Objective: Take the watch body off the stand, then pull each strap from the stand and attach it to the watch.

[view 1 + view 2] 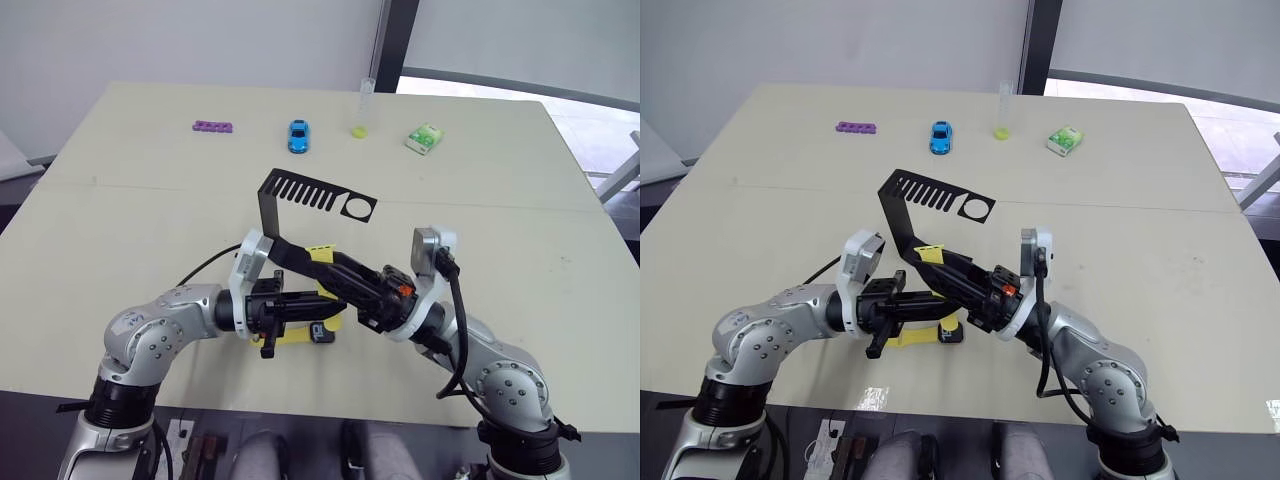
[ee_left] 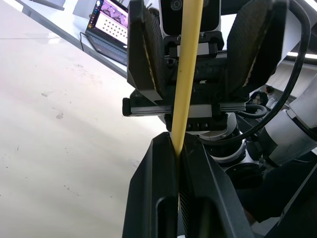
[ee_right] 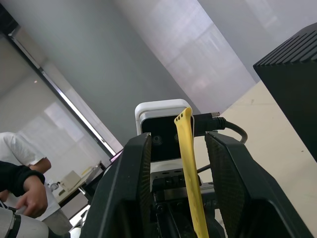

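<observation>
The stand (image 1: 268, 208) sits upright near the middle of the counter (image 1: 520, 180), its slotted top plate with the round hole reaching out toward the robot's right. Both grippers meet just in front of the stand's foot, on the robot's side of it.

The left gripper (image 2: 177, 148) has its jaws pressed together on a yellow strap (image 2: 187, 74); in the left wrist view the strap rises edge-on from the pinch point between the two black fingers (image 2: 153, 188). Facing it, the right gripper (image 1: 335, 265) points back toward the stand's upright. Its jaws stand apart, and in the right wrist view the same strap runs up through the gap between them, its free tip curled over at the top; whether it touches either finger cannot be told. In the head views a yellow tip shows on top of the right gripper's fingers, close to the stand's upright.

Below the left gripper, on the counter in front of the stand, lies more yellow band (image 1: 295, 335) with the watch body (image 1: 322, 333) at its right end; whether the two are joined cannot be told.

Far behind the stand, along the counter's far edge, stand a purple block (image 1: 212, 127), a blue toy car (image 1: 298, 136), a clear tube (image 1: 362, 110) and a green box (image 1: 424, 138). A person's hand (image 3: 34, 196) shows in the right wrist view.
</observation>
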